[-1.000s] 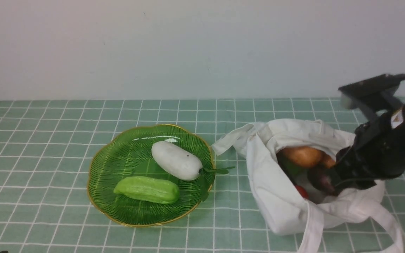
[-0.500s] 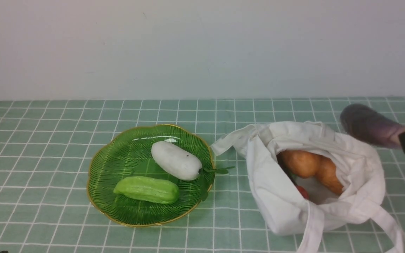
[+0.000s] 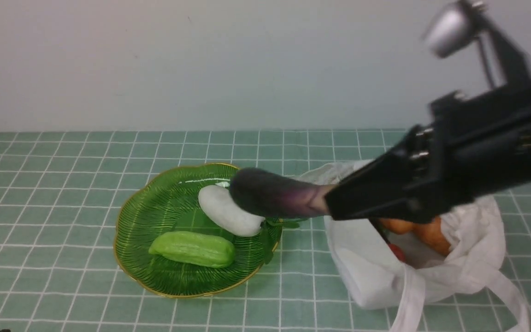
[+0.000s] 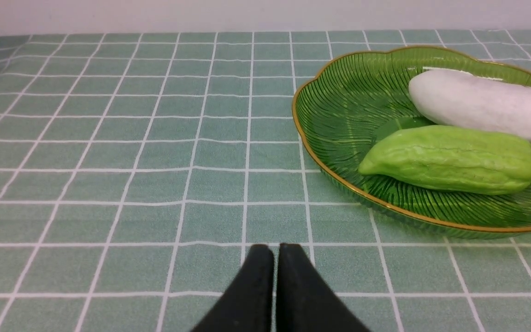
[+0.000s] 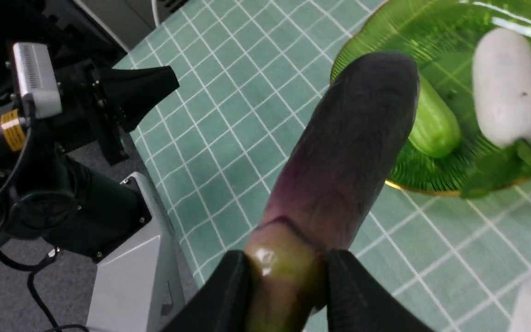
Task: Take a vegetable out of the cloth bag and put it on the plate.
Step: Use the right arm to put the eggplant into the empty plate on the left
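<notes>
My right gripper (image 3: pixel 334 203) is shut on the tan stem end of the dark purple eggplant (image 3: pixel 274 196) and holds it in the air, its dark tip over the right part of the green plate (image 3: pixel 132 221). The right wrist view shows the eggplant (image 5: pixel 339 170) clamped between the two black fingers (image 5: pixel 228 290). The white cloth bag (image 3: pixel 367 267) lies open on the right under the arm. My left gripper (image 4: pixel 274 251) is shut and empty, low over the cloth left of the plate (image 4: pixel 330 120).
A white radish (image 3: pixel 228 212) and a light green cucumber (image 3: pixel 194 249) lie on the plate. Orange vegetables (image 3: pixel 427 230) and a red one (image 3: pixel 397 252) remain in the bag. The bag's strap (image 3: pixel 510 290) trails toward the front right. A green checked cloth covers the table.
My right gripper lifted the eggplant out of the bag, rose to the right, then swung left. The eggplant now hangs over the plate's right side.
</notes>
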`<state>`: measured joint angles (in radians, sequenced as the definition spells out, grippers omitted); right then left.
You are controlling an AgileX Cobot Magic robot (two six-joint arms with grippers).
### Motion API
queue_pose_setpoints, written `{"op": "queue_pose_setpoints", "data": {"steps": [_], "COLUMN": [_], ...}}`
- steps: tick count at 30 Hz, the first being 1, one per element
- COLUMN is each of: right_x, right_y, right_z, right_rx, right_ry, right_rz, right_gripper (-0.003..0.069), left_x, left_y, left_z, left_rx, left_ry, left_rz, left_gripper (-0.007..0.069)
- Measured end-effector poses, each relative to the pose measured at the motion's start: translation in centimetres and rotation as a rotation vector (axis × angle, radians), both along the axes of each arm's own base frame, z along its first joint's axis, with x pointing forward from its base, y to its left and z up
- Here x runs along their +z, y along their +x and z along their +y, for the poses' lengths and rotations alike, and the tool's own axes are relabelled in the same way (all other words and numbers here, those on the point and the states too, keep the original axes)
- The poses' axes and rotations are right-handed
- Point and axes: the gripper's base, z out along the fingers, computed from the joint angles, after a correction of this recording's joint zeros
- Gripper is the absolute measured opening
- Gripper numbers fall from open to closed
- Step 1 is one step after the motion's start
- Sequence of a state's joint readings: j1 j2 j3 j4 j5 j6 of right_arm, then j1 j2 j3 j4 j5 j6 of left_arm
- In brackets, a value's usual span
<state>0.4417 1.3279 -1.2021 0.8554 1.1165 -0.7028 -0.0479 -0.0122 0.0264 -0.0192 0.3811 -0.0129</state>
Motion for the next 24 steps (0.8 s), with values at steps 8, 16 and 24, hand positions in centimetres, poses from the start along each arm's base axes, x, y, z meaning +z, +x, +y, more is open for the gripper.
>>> {"op": "queue_pose_setpoints", "data": {"steps": [8, 16, 24], "right_x": [-9.4, -13.4, -15.8], "right_y": [6.4, 10.7, 11.5], "right_z": [7.2, 10.7, 11.2], "right_rx": [-0.040, -0.062, -0.017], "right_ry": [-0.091, -0.120, -0.209], "right_rz": [-0.032, -0.030, -0.045], "right_gripper": [0.0203, 0.0203, 0.0386], "left_x": [0.0, 0.0, 0.0], "left_y": [0.0, 0.0, 0.0], "left_z": [0.0, 0.0, 0.0], "left_rx": [0.000, 0.000, 0.000], "left_ry": [0.000, 0.000, 0.000], "left_rz": [0.000, 0.000, 0.000], "left_gripper": [-0.0008, -0.0008, -0.0008]}}
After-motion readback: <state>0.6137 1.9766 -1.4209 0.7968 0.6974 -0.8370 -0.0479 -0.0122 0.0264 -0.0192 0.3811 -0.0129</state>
